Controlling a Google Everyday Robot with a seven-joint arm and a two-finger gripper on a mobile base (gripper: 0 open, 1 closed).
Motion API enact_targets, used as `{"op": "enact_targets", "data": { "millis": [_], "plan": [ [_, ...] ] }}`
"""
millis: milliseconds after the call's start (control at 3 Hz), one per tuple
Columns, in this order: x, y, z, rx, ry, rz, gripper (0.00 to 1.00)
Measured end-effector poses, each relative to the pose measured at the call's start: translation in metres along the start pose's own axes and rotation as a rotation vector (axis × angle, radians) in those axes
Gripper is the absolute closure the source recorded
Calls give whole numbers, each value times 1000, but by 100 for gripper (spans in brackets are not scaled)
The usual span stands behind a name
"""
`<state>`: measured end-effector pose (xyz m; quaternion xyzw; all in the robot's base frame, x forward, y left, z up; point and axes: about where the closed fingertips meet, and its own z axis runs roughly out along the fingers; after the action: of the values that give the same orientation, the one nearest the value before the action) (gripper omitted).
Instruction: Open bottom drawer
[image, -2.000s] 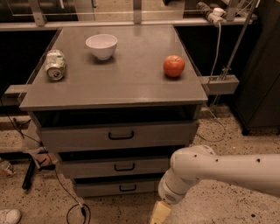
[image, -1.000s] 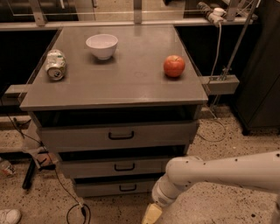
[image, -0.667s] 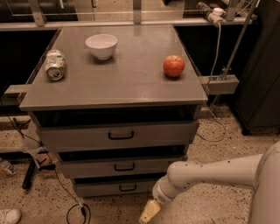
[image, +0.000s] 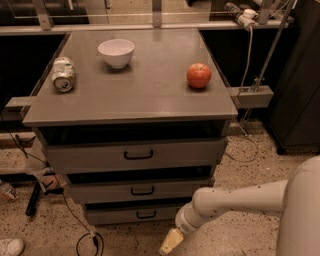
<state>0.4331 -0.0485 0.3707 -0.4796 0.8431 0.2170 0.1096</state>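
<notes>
End effector (image: 171, 241) hangs near flat grey bottom drawer (image: 116, 215); seemingly apart.

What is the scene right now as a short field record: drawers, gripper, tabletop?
bottom drawer: looks closed, no inside showing
handle: small black bar, nothing touching it
gripper: low near the floor, right of and below the handle, apart from it
arm: comes in from the right edge
other drawers: middle drawer and top drawer stacked above
tabletop: white bowl at the back, red apple on the right, crushed can lying on the left
</notes>
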Motion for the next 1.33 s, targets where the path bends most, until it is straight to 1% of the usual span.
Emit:
{"op": "enact_targets", "data": {
  "millis": [333,667,1000,1333],
  "plan": [
    [16,-26,22,32,-14,46,0],
    [25,-69,57,70,-37,89,0],
    [25,-69,57,70,-38,89,0],
    [26,-70,63,52,-47,88,0]
  ]
}}
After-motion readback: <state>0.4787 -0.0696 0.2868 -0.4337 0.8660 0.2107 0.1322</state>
